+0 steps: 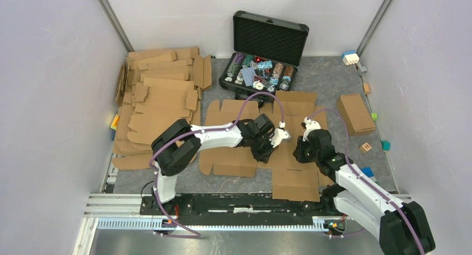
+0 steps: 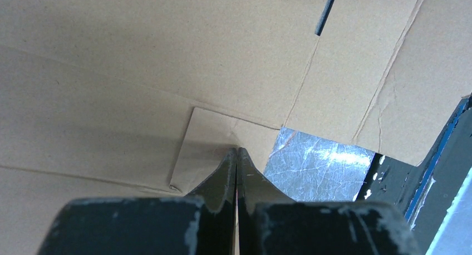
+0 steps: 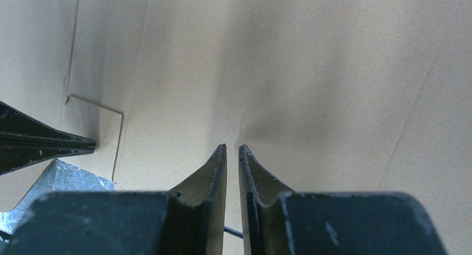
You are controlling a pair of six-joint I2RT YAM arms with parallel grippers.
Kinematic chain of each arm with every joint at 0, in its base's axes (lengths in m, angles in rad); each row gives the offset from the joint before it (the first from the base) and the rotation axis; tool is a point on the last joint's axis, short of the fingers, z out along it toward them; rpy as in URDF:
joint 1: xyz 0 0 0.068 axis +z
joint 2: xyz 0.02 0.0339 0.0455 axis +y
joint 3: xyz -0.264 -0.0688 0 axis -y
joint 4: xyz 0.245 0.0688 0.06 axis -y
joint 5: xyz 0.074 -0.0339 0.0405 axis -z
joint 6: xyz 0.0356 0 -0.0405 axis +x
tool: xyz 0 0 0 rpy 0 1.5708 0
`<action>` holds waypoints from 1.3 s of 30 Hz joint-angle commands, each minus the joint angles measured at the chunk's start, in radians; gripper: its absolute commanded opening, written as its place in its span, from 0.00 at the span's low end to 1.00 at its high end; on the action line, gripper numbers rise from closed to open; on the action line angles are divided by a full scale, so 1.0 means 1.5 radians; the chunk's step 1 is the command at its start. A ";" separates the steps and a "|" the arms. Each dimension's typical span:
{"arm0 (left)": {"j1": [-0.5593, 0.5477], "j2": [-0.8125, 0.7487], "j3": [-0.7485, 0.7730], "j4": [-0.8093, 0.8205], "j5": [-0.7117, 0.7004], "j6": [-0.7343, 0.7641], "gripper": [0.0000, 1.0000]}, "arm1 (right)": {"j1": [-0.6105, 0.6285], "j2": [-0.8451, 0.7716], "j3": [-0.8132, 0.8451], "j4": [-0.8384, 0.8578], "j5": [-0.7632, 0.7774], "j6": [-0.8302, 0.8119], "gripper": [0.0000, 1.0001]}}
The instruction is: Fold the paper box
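left gripper (image 2: pixel 237 150), jaws pressed shut on nothing, tips at a small flap of the paper box (image 1: pixel 225 161). the box lies flat on the table (image 1: pixel 328 79) under both grippers, flaps spread toward the black case (image 1: pixel 270 38) and the near edge; long axis unclear. right gripper (image 3: pixel 233 146), jaws a narrow empty slit, tips at the sheet.

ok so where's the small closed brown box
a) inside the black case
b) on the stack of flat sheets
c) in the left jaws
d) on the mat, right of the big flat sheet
d: the small brown box sits on the grey mat, to the right of the flat paper box.
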 commanded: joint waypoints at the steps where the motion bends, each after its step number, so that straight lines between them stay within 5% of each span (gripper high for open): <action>1: -0.002 0.028 -0.005 -0.030 -0.014 -0.007 0.02 | 0.001 -0.016 0.026 -0.014 0.005 -0.015 0.19; 3: 0.005 0.027 -0.008 -0.025 -0.022 -0.017 0.02 | 0.001 -0.028 0.047 -0.044 0.020 -0.007 0.21; 6: 0.020 0.030 -0.011 -0.027 -0.045 -0.042 0.02 | 0.001 -0.042 0.091 -0.112 0.063 0.022 0.44; 10: 0.050 0.028 -0.026 -0.027 -0.059 -0.091 0.05 | 0.001 -0.052 0.153 -0.248 0.162 0.107 0.98; 16: 0.085 0.020 -0.051 -0.020 -0.080 -0.143 0.05 | 0.002 -0.040 0.252 -0.456 0.312 0.221 0.98; 25: 0.088 -0.005 -0.076 0.011 -0.086 -0.160 0.04 | -0.001 -0.015 0.201 -0.574 0.195 0.374 0.98; 30: 0.088 -0.014 -0.081 0.013 -0.086 -0.159 0.03 | -0.009 -0.034 0.106 -0.543 0.104 0.457 0.98; 39: 0.088 -0.016 -0.086 0.022 -0.076 -0.159 0.03 | -0.045 -0.097 0.017 -0.531 0.094 0.586 0.97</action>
